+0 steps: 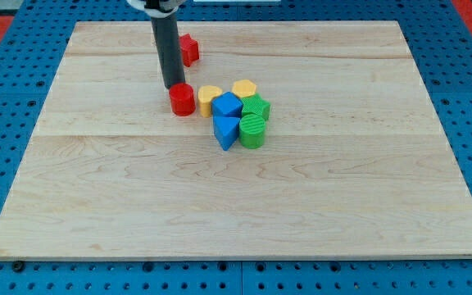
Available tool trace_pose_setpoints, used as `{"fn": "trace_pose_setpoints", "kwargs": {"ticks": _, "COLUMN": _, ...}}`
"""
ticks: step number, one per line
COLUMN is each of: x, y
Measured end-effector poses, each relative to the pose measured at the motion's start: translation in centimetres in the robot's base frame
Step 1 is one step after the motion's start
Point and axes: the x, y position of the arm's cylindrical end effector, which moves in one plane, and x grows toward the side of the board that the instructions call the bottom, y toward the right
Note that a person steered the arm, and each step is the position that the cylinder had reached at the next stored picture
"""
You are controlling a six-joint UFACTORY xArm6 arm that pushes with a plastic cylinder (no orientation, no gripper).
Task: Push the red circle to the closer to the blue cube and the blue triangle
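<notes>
Rod's tip (pixel 174 87) sits at red circle block (pixel 183 100)'s top-left edge, touching it seems; no gripper fitted. Yellow block (pixel 209 98) stands btwn it & blue cube (pixel 227 105), blue triangle (pixel 226 131): push may scatter cluster.

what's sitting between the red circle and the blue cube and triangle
A yellow rounded block sits between the red circle and the blue cube, touching the cube. The path toward the blue triangle looks blocked. My tip is at the circle's upper-left edge.
</notes>
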Motion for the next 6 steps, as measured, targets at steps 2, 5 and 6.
{"fn": "trace_pose_setpoints", "kwargs": {"ticks": 2, "x": 5.1, "y": -2.3}}
{"fn": "trace_pose_setpoints", "kwargs": {"ticks": 5, "x": 4.6, "y": -4.3}}
{"fn": "trace_pose_setpoints", "kwargs": {"ticks": 6, "x": 4.2, "y": -1.3}}
